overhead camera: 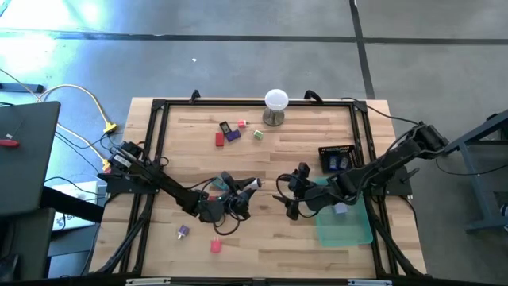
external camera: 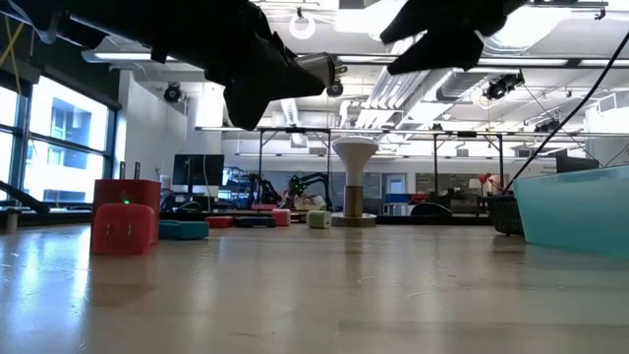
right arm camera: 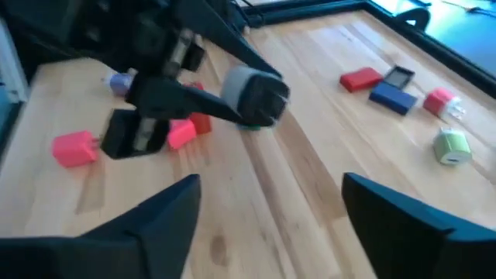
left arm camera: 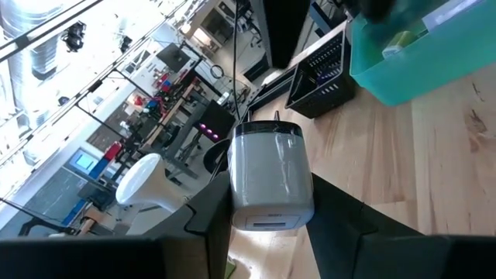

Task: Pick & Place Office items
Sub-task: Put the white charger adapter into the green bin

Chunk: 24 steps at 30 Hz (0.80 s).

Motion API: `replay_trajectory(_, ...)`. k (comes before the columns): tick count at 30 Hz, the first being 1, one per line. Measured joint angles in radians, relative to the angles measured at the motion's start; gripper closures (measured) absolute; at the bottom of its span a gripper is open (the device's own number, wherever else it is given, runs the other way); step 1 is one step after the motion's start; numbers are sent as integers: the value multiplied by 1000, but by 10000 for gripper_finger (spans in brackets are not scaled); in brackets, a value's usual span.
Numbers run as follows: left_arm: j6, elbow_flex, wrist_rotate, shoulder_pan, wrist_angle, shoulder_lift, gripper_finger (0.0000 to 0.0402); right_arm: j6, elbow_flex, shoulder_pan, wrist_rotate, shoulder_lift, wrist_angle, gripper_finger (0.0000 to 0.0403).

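Left hand [overhead camera: 248,191], at the table's [overhead camera: 262,246] centre, grips a grey cylindrical item [left arm camera: 271,182]; we see the right hand [overhead camera: 292,193] spread and empty beside the green tray [overhead camera: 353,230], which apparently holds some pieces.

From straight above we see the whole table [overhead camera: 262,167] and both arms. Our low camera sits at tabletop level, facing the room. Each wrist camera looks closely past its own fingers. The white ball on its stand [overhead camera: 275,106] appears from above, low [external camera: 355,182] and left wrist [left arm camera: 151,184].
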Motion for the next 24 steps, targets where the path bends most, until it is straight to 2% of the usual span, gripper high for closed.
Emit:
replay_trajectory(5, 0, 0, 14, 0, 0, 0, 275, -28, 0, -20, 69, 15, 39, 49)
replay_trajectory(9, 30, 0, 81, 0, 1, 0, 275, 30, 1, -40, 8, 15, 58, 29)
replay_trajectory(15, 68, 0, 107, 0, 11, 0, 275, 82, 1, -53, -123, 15, 87, 28)
replay_trajectory(24, 58, 0, 200, 14, 77, 0, 275, 77, 1, -53, -129, 15, 107, 30)
